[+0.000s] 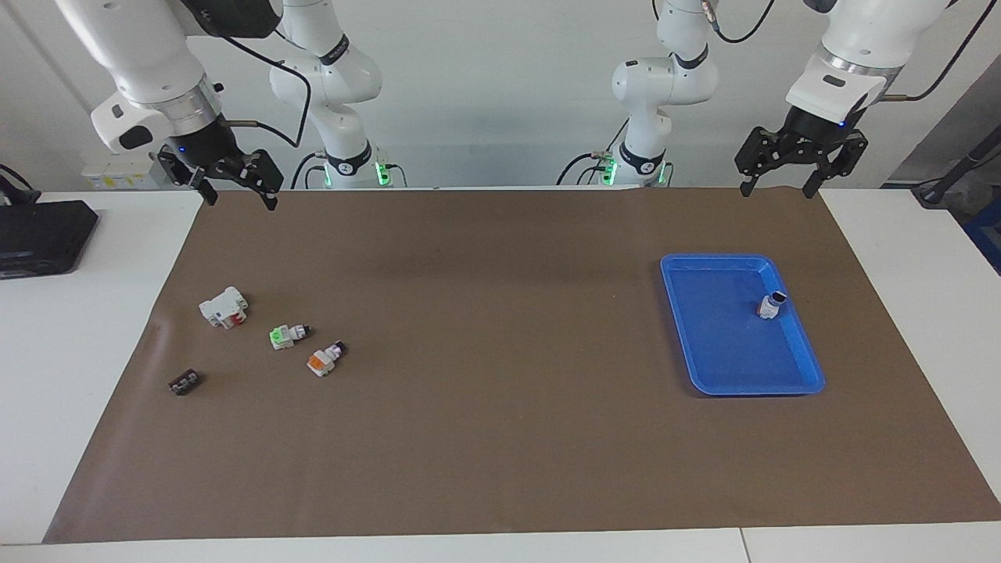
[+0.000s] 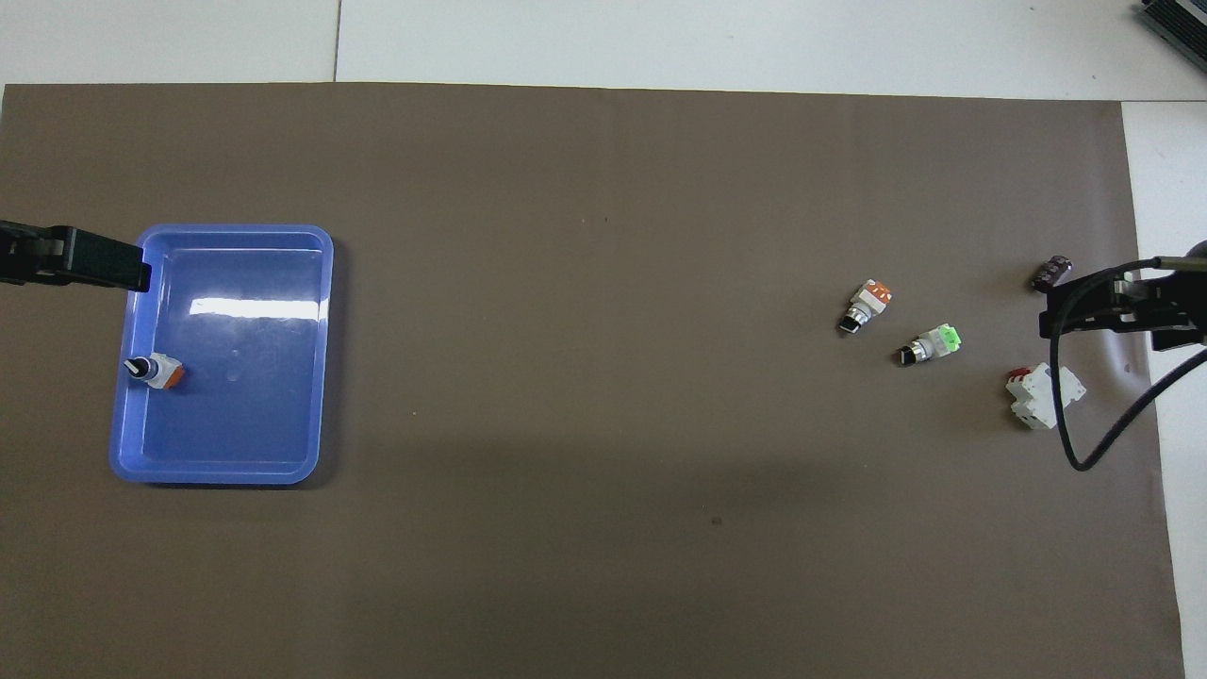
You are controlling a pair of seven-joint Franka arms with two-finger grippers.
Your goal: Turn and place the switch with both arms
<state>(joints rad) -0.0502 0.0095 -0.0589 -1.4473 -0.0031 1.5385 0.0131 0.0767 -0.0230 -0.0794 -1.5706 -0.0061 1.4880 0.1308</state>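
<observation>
1. Facing view: left gripper [image 1: 780, 188], black two-finger, fingers spread apart, holding nothing, up in the air over the brown mat's [image 1: 500, 438] edge at the robots' end.
2. Below it lies the shallow blue plastic tray [image 1: 708, 352]; the small white switch w/ orange block and dark knob [image 1: 771, 305] rests inside, by the tray wall toward the left arm's end. Nothing between gripper and tray.
3. Right gripper [image 1: 237, 199], black, fingers apart, empty, waits over the mat corner at the right arm's end.
4. Below it, apart from each other on the mat: white breaker block w/ red parts [image 1: 224, 307], green-faced switch [image 1: 285, 336], orange-and-white switch w/ purplish tip [image 1: 324, 359], small dark ridged part [image 1: 184, 382].
5. Black box [image 1: 43, 236] on the white tabletop, off the mat, beside the right gripper.
6. Overhead view: left gripper's black fingertip [image 2: 99, 264] shows at the tray [image 2: 316, 358] wall; switch [image 2: 156, 371] sits in the tray, clear of it.
7. Right gripper [image 2: 1113, 311] w/ its black cable [image 2: 1084, 453] over the mat edge, between dark part [image 2: 1050, 273] and breaker [image 2: 1042, 396].
8. No readable writing or labels in either view.
</observation>
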